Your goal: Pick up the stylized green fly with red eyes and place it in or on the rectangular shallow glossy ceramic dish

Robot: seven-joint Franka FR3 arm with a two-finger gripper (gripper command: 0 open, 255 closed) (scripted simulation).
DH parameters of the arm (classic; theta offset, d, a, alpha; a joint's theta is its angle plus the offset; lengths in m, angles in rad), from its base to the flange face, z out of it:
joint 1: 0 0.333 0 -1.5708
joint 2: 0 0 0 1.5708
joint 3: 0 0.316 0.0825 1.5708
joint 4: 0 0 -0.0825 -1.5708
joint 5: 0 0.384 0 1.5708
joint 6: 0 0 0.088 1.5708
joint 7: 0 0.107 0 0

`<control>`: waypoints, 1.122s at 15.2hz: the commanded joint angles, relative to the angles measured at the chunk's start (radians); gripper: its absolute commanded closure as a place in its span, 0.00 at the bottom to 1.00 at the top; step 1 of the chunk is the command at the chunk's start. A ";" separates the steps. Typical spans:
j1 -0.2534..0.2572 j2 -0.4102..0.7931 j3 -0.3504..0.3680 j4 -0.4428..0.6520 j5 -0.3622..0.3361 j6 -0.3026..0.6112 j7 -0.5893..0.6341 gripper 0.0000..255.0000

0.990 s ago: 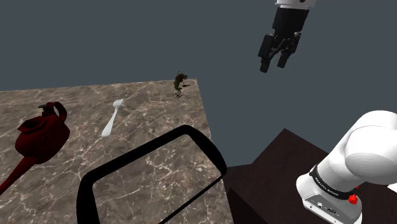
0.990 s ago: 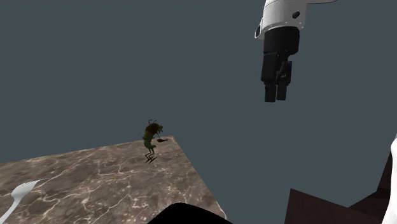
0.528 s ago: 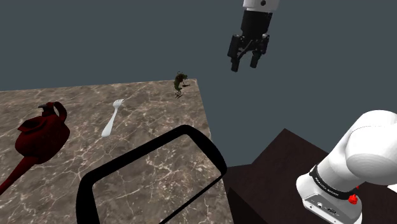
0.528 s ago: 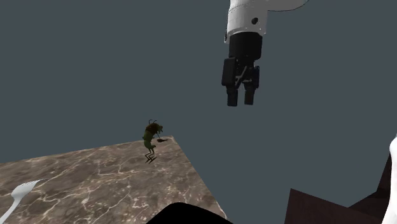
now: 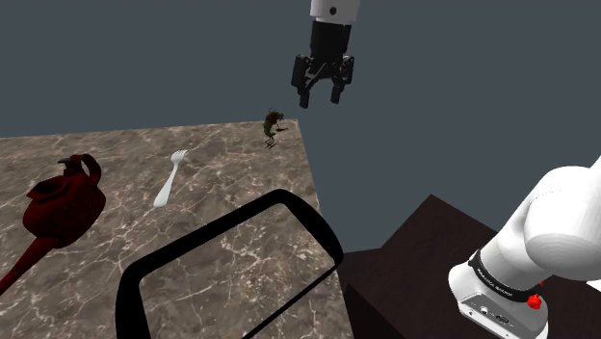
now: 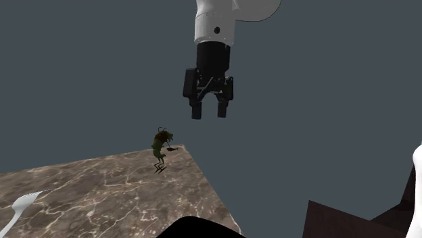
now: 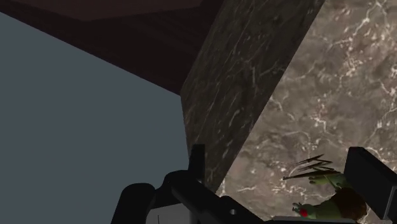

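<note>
**Gripper shifted toward the fly's corner, fingers released**

Moved since a second ago: gripper [image 5: 322, 99] has travelled across to the shoulder view's left. It started out over the dark stand [image 5: 424, 252] and now hangs in the air above the far corner of the table [image 5: 222, 197]. The second exterior view shows the same, with the gripper [image 6: 209, 113] now closer to the fly. Nothing on the table has shifted.

- Fingers: spread apart, nothing between them held.
- Fly [image 5: 274, 125]: green, upright on thin legs at the far corner of the marbled brown tabletop, close to the edge. In the second exterior view the fly [image 6: 160, 150] sits below the gripper and to that view's left, well clear of it.
- Wrist view: the fly [image 7: 331, 198], a red eye showing, lies down between the two fingers of the gripper [image 7: 278, 153], nearer one of them and untouched. The table edge [image 7: 210, 108] drops away beside it.
- Dish [image 5: 323, 231]: rectangular, black glossy rim, on the near part of the table, well apart from the fly.
- White fork [image 5: 169, 181] lies between the fly and a dark red pot [image 5: 63, 202] with a long spout.
</note>
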State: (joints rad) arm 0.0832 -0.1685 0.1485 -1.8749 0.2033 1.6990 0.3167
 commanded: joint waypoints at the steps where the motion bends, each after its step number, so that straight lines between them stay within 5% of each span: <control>1: 0.009 0.075 0.015 0.079 -0.002 0.004 0.024 0.00; 7: 0.041 0.306 0.047 0.334 -0.026 -0.005 0.083 0.00; 17: 0.050 0.301 0.052 0.228 -0.023 0.098 0.079 0.00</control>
State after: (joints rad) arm 0.1329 0.1331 0.2004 -1.6438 0.1805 1.7941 0.3959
